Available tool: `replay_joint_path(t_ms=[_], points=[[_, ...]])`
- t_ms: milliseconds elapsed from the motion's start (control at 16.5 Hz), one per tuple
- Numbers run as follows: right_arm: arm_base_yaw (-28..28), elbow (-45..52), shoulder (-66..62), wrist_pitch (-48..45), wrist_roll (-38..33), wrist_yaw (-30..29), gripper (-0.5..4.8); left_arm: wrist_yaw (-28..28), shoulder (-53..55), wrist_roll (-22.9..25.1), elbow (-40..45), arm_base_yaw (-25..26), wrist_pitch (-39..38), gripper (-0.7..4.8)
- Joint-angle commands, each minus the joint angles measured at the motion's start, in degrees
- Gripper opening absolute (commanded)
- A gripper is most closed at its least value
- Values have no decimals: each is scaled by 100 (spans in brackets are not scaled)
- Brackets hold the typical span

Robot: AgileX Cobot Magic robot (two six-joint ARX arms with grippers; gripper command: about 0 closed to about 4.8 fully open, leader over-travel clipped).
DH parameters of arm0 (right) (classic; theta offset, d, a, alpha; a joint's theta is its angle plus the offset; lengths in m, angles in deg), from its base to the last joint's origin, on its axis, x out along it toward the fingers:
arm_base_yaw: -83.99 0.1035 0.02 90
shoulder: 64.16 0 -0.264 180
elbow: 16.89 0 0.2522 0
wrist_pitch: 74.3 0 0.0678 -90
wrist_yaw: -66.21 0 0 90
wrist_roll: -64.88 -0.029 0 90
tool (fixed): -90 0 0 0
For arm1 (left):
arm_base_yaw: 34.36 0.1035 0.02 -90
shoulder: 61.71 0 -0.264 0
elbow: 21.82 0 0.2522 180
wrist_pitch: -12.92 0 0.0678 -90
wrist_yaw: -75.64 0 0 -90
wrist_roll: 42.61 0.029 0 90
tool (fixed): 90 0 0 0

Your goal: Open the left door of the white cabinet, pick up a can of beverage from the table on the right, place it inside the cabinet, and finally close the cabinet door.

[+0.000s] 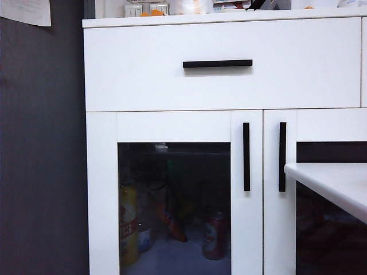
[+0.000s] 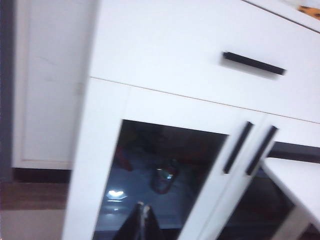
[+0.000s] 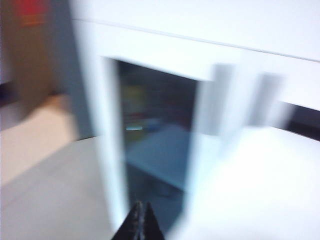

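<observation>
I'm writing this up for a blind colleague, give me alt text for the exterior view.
A white cabinet stands with its left door closed; a red can of beverage and a yellow bottle show through the dark glass. A white table juts in at right; no gripper is visible.

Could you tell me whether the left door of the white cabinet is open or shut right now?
Shut. The left door sits flush in the white cabinet, its black handle parallel beside the neighbouring door's handle.

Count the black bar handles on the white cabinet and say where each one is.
3. One horizontal handle on the drawer front; one vertical handle on the left door's right edge; one vertical handle on the neighbouring door's left edge. More may lie outside the frame.
</observation>
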Motion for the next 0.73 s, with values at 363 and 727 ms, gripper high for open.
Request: replay_joint_path(t_ms=[363, 727], points=[[-2321, 857, 7, -120, -22, 42, 4, -79, 11, 4, 763, 378, -39, -6], [-2555, 1023, 9, -737, -20, 26, 4, 52, 11, 7, 767, 649, -262, -5]])
